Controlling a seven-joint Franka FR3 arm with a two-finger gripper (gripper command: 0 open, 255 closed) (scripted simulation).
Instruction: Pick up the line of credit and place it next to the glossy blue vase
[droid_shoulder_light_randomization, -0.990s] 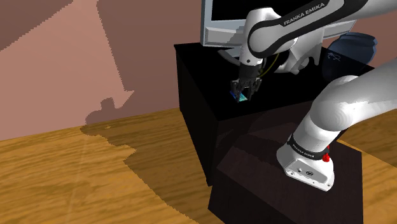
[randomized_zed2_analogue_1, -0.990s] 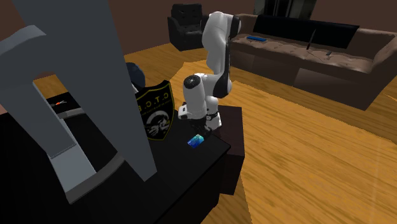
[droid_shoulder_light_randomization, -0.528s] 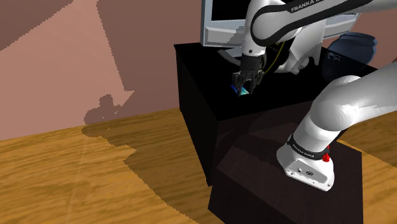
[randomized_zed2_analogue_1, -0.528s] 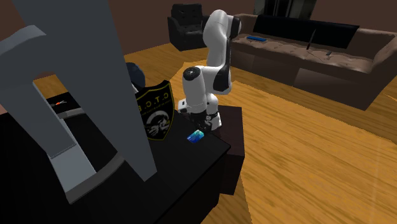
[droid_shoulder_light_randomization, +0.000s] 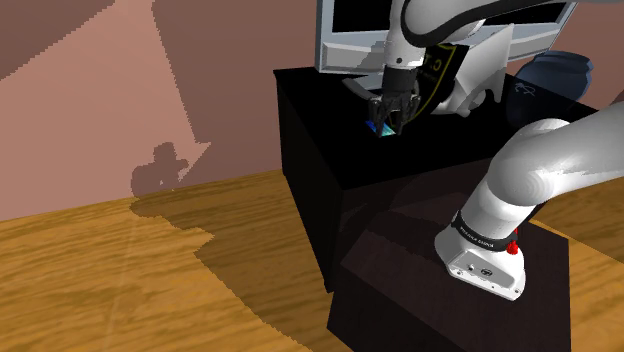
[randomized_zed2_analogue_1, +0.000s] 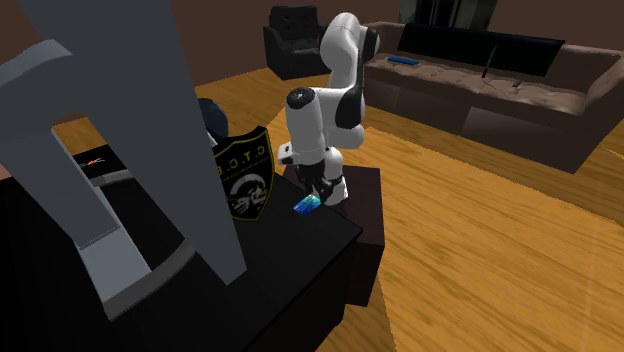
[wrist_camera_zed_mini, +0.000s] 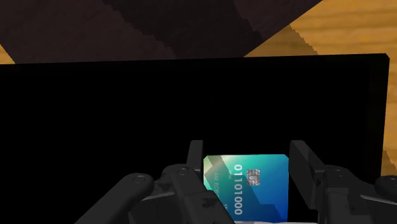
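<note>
Remote operation, living room: I am holding the small blue-green bank card with a chip and a row of white digits (wrist_camera_zed_mini: 247, 183) between the black jaws, which are clamped on its two opposite edges. The pick-up half of the job is looking done. In the shoulder view the card (droid_shoulder_light_randomization: 379, 128) is hanging at the tip of the hand, over the top of the black box-shaped worktop (droid_shoulder_light_randomization: 312, 112). As far as I can judge it is riding just clear of the surface, though the gap is hard to read.

The placing is what I am facing now. The rounded glossy dark-blue vase (droid_shoulder_light_randomization: 556, 72) is sitting towards the shoulder view's right end of the worktop, well apart from the card. In the second exterior view the vase (randomized_zed2_analogue_1: 212, 118) is peeking out behind a black shield-shaped plaque with a yellow border and pale lettering (randomized_zed2_analogue_1: 243, 176), while the card (randomized_zed2_analogue_1: 307, 205) is hanging on the plaque's other side, near the worktop's edge. I am therefore reckoning on a carry past the plaque before setting down.

The white arm is rising from its dark stand (droid_shoulder_light_randomization: 440, 300), folding sharply at the elbow and reaching out over the worktop. The wrist is pointing the hand almost straight down beside the foot of a large grey monitor (droid_shoulder_light_randomization: 350, 35).
</note>
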